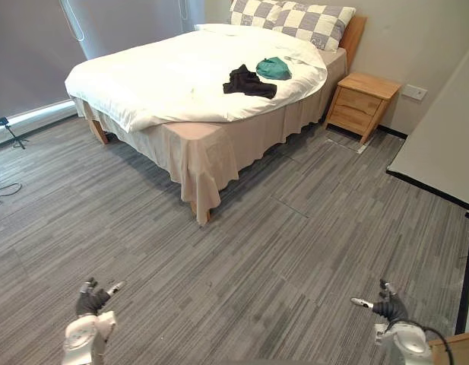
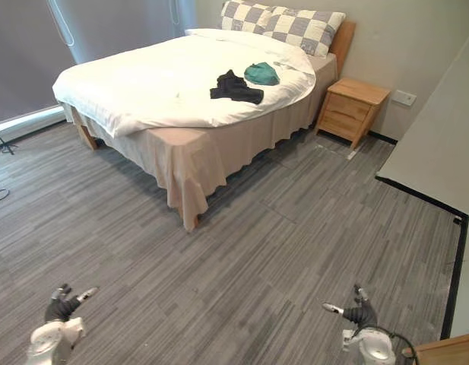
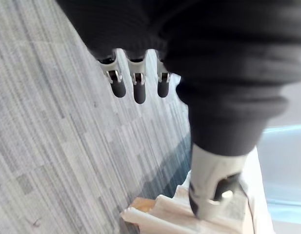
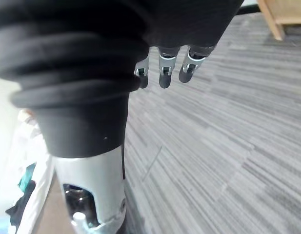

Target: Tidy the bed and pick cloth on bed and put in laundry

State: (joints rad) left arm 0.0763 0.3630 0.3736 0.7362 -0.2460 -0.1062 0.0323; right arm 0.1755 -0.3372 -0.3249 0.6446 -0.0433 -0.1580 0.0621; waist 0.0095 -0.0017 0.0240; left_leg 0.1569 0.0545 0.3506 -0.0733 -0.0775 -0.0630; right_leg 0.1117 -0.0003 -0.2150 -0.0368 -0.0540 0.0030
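Left hand [image 1: 92, 302] low over the grey plank floor [image 1: 280, 251], and we saw its fingers [image 3: 139, 92] hanging loose and nearly straight, thumb stuck out to the side, nothing in its grasp. Over to the right hand [image 1: 388, 308], well apart from the left and just as low: its fingers [image 4: 164, 78] dangled relaxed too, thumb out, palm empty. Neither hand touched a thing; bare floor lay under both and ran out ahead of them.

Further out, well ahead of the left hand, we met the near corner of the bed [image 1: 196, 163], its beige skirt hanging to the floor. On top lay the white duvet [image 1: 158, 76], rumpled and sagging over the side. And there was the laundry: the black cloth [image 1: 249, 81] sat crumpled on the duvet, far ahead of both hands and roughly between their lines. Just beyond it, close beside it, lay the teal cloth [image 1: 274, 68], bunched in a small heap. Past those, at the head of the bed, we saw the checked pillows [image 1: 295, 19]. Far ahead of the right hand stood the wooden nightstand [image 1: 362, 103], right beside the bed and against the wall.
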